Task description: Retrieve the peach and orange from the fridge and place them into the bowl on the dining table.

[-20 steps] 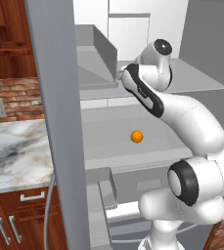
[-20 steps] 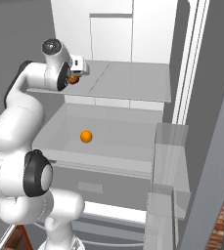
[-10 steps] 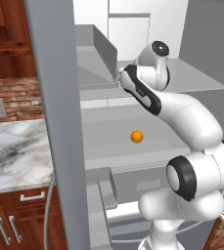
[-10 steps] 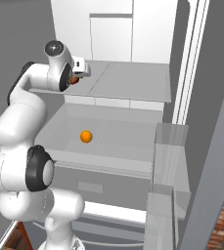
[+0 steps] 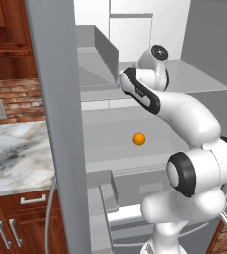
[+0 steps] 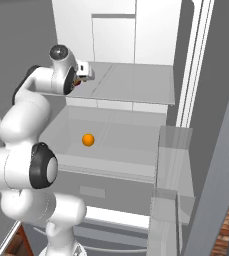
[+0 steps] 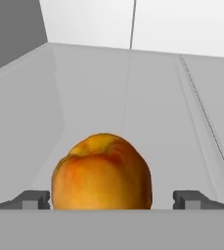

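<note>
The fridge stands open, and my arm reaches onto its upper grey shelf. There the peach, reddish-tan with a yellow top, sits on the shelf between my fingertips. My gripper is open, one finger on each side of the fruit with a gap left and right. In the right base view the gripper hangs at the shelf's left end with the peach just under it. The orange lies alone on the shelf below. The bowl and dining table are out of view.
The open left fridge door stands close beside the arm. Door bins on the right door jut out at the right. A marble wall counter with wood drawers lies left of the fridge.
The hand has barely shifted at the upper shelf. The jaws stay wide and both fruits lie where they were.
</note>
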Robot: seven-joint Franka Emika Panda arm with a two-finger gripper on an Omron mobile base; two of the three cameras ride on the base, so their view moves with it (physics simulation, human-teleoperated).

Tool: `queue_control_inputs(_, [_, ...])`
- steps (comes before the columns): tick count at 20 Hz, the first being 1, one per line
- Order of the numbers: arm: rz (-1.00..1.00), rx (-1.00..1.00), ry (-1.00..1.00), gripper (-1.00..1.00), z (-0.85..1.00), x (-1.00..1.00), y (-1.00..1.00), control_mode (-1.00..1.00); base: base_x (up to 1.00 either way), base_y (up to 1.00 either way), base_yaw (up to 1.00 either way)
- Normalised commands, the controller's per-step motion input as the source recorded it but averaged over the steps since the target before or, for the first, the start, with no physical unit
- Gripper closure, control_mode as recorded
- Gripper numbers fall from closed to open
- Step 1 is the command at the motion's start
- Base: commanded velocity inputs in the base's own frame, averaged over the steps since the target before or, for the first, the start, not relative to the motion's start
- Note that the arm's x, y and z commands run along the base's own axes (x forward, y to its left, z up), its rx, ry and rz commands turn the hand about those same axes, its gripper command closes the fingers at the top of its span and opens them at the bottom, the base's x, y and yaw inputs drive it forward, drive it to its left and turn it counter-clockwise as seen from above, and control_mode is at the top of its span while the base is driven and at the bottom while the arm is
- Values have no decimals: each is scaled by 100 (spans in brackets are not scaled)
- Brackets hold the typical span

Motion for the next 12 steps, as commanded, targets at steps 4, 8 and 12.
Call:
queue_control_inputs(4, [0, 0, 0, -100, -15, 19, 0, -100, 0, 0, 0])
queue_control_inputs(8, [0, 0, 0, -100, -14, 16, 0, -100, 0, 0, 0])
queue_control_inputs(12, [0, 0, 3, 100, -19, 6, 0, -100, 0, 0, 0])
